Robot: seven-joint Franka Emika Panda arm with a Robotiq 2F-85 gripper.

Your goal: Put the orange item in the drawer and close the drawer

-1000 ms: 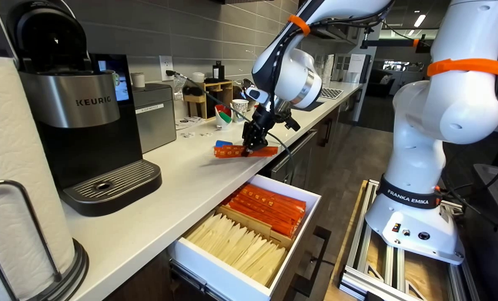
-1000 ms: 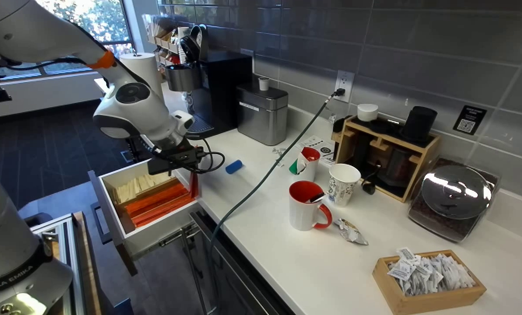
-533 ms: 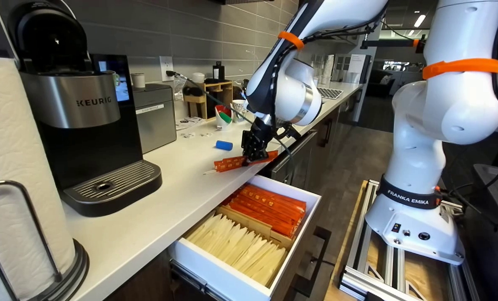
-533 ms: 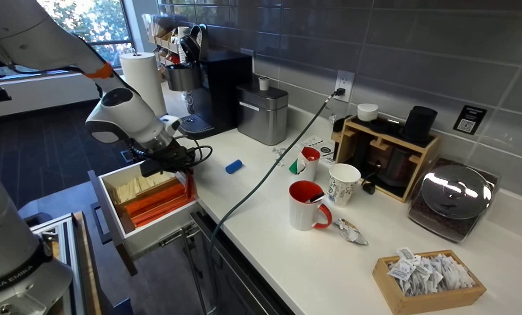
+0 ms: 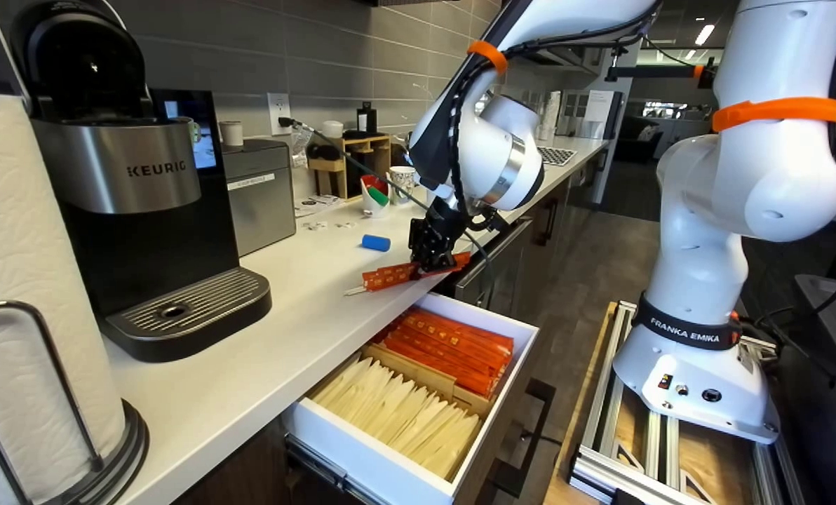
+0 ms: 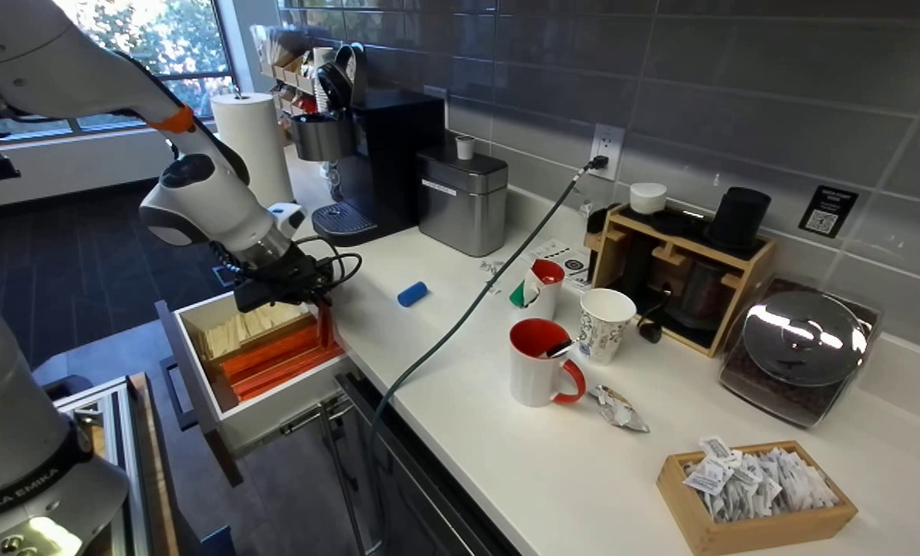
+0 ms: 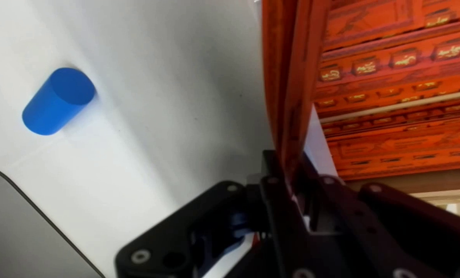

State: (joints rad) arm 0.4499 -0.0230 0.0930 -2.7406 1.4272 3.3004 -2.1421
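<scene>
The orange item (image 5: 388,276), a long narrow orange-red strip with a pale tip at one end, is gripped near its middle. My gripper (image 5: 428,266) is shut on it, and in the wrist view the orange item (image 7: 291,73) rises from between the fingertips. It stands by the counter's front edge, beside the drawer; whether it touches the counter I cannot tell. The drawer (image 5: 369,449) is pulled out, with orange packets (image 5: 453,347) in one section and pale beige pieces (image 5: 397,414) beside them. In an exterior view my gripper (image 6: 317,300) partly covers the drawer's inner corner.
A blue cylinder (image 7: 58,101) lies on the counter (image 5: 306,280) near the gripper. A dark cable (image 6: 460,316) crosses the counter and hangs over its edge. The coffee machine (image 5: 158,280) and mugs (image 6: 537,363) stand farther off. The drawer handle (image 5: 527,438) juts outward.
My gripper has moved with the orange item toward the counter edge and the drawer. The strip has turned and now slants, and the blue cylinder behind it has come into full view.
</scene>
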